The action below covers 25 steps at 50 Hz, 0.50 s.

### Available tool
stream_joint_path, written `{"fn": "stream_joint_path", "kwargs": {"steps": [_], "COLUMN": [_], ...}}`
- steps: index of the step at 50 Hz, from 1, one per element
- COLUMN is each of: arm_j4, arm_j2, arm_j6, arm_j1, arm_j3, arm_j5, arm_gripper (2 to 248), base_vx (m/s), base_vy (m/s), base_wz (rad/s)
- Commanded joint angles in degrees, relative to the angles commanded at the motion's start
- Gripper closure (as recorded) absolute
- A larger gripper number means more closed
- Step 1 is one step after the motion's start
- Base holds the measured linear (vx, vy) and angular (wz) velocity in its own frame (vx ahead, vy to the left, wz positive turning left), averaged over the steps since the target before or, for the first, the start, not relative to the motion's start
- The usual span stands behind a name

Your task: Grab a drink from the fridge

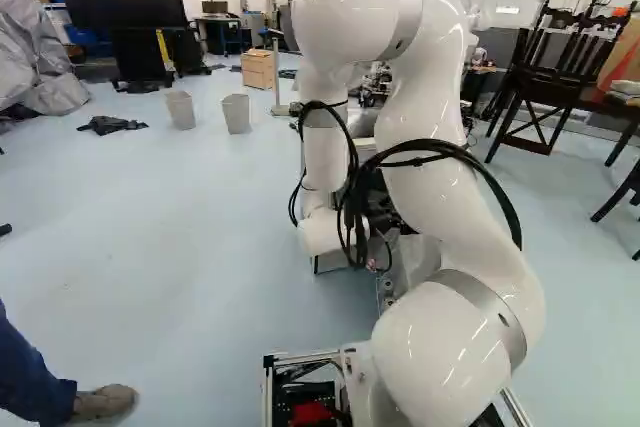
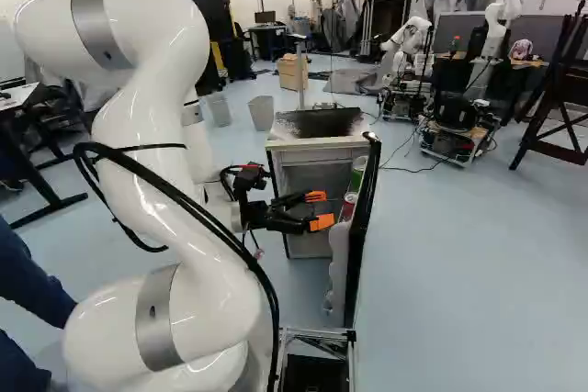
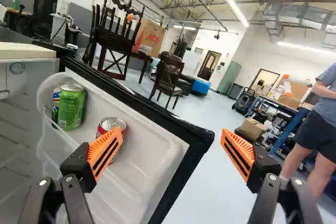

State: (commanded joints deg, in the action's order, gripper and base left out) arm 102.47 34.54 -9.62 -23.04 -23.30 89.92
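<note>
Fridge [image 2: 319, 142]: open, interior accessible.
Door [image 3: 152, 113]: swung out, apparently for reach into storage.
Door bin [image 3: 147, 156]: keeping contents upright.
Jaws [image 3: 171, 141]: open, gripping nothing; presumably spread for clearance.
Green can [image 3: 71, 109]: in bin, beside red can [image 3: 112, 125].
Red can: in bin, nearer jaws, partly hidden.
</note>
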Motion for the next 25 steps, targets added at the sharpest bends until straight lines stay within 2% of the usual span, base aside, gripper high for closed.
{"fn": "stream_joint_path", "kwargs": {"steps": [14, 25], "arm_j4": [1.74, 3.12], "arm_j2": [0.00, -0.12], "arm_j6": [0.00, 0.00], "arm_j1": [-0.12, 0.55], "arm_j3": [-0.02, -1.17], "arm_j5": [-0.01, -0.38], "arm_gripper": [3, 3], "base_vx": [0.000, 0.000], "base_vy": [0.000, 0.000], "base_wz": [0.000, 0.000]}}
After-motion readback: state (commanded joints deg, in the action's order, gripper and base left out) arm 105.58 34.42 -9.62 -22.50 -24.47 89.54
